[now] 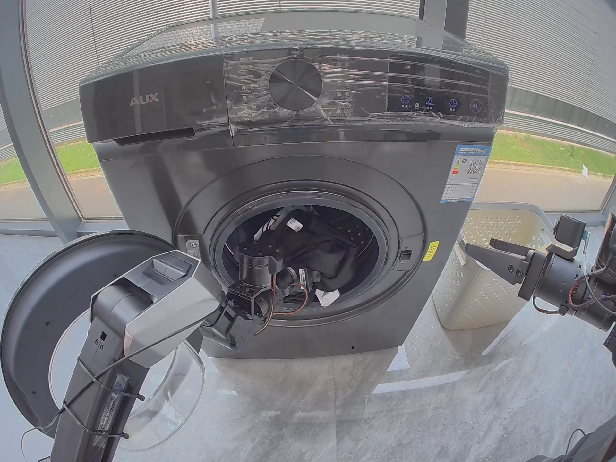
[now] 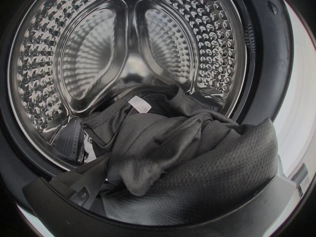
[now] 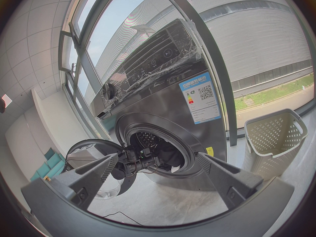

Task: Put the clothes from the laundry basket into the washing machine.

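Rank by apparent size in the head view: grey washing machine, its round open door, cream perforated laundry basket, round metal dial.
grey washing machine
round open door (nearer camera, so unsure versus basket)
cream perforated laundry basket
round metal dial

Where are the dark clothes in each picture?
Head view: the clothes sit in the middle, inside the washer's round opening.
Left wrist view: close up, the clothes are heaped at the front of the drum, spilling onto the opening's dark rim.
Right wrist view: farther off, the clothes show as a dark heap inside the opening.
Shared landmark: the round opening.
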Robot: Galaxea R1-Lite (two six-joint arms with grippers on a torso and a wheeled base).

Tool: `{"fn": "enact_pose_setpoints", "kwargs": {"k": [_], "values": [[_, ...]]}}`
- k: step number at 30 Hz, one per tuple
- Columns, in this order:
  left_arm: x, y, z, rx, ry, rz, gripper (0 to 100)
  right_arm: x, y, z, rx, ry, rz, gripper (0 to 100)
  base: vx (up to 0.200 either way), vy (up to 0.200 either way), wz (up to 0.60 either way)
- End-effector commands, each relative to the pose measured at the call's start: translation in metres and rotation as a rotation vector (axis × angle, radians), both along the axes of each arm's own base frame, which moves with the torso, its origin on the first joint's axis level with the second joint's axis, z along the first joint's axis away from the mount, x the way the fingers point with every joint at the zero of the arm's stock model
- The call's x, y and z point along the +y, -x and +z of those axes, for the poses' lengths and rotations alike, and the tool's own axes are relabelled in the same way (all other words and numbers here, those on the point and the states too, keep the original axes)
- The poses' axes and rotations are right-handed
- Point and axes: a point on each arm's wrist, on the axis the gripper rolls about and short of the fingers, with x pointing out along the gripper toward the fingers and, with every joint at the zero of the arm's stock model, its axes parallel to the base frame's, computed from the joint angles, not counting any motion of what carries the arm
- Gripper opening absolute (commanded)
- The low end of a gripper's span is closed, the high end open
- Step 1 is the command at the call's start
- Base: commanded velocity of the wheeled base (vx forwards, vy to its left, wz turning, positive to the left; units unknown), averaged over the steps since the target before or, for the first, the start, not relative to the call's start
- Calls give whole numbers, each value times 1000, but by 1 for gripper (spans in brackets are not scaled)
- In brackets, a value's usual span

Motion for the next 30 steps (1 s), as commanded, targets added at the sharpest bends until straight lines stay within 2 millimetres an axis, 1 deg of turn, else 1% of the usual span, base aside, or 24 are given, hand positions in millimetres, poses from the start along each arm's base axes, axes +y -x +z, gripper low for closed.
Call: {"fn": "enact_pose_setpoints", "kwargs": {"k": [1, 4, 7, 10, 13, 15, 23, 25, 27, 28, 29, 30], "values": [[1, 2, 8, -13, 5, -2, 100, 0, 1, 0, -2, 0, 1, 100, 0, 0, 0], [-2, 2, 17, -41, 38, -19, 100, 0, 0, 0, -2, 0, 1, 100, 0, 0, 0], [-4, -3, 29, -87, 116, -20, 100, 0, 0, 0, 0, 0, 1, 100, 0, 0, 0], [-10, -15, 50, -194, 207, -11, 100, 0, 0, 0, 1, 0, 3, 100, 0, 0, 0], [-9, -30, 60, -280, 231, 27, 100, 0, 0, 0, 1, 0, 3, 100, 0, 0, 0], [-7, -36, 64, -309, 236, 60, 100, 0, 0, 0, 1, 0, 3, 100, 0, 0, 0], [-12, -34, 59, -288, 225, 56, 100, 0, 0, 0, -2, 0, 1, 100, 0, 0, 0], [-12, -35, 52, -232, 193, 61, 100, 0, 0, 0, -2, 0, 1, 100, 0, 0, 0], [-10, -31, 39, -118, 135, 71, 100, 0, -1, 0, 1, 0, 1, 100, 0, 0, 0], [-9, -30, 36, -97, 123, 73, 100, 0, -1, 0, 1, 0, 1, 100, 0, 0, 0], [-6, -23, 32, -14, 76, 76, 100, 0, -1, 0, 0, 0, 1, 100, 0, 0, 0], [-4, -19, 32, 24, 56, 74, 100, 0, -1, 0, -2, 0, 1, 100, 0, 0, 0]]}}
